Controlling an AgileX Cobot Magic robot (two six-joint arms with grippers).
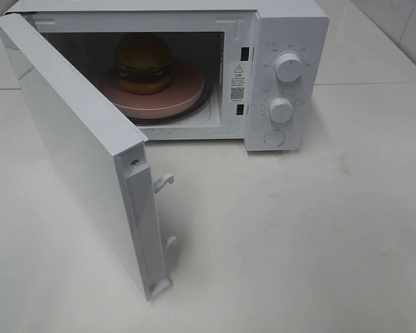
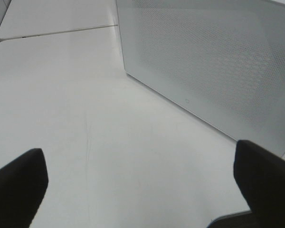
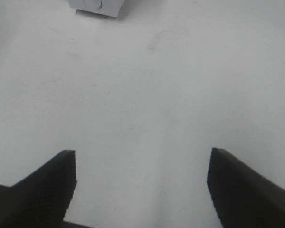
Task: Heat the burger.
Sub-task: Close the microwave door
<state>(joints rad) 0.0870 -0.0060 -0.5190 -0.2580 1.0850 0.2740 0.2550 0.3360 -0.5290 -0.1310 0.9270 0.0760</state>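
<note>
The burger (image 1: 145,63), with a brown bun, green lettuce and yellow cheese, stands on a round pink plate (image 1: 184,95) inside the white microwave (image 1: 291,28). The microwave door (image 1: 76,152) is swung wide open toward the front left. Neither gripper shows in the exterior high view. In the left wrist view my left gripper (image 2: 140,183) is open and empty above the table, facing the outer face of the door (image 2: 209,61). In the right wrist view my right gripper (image 3: 140,187) is open and empty above bare table, with a corner of the microwave (image 3: 97,5) far ahead.
The microwave has two white dials (image 1: 288,67) (image 1: 281,110) and a round button (image 1: 274,138) on its right panel. Two latch hooks (image 1: 163,182) stick out of the door's free edge. The white table (image 1: 298,236) has a seam at the back.
</note>
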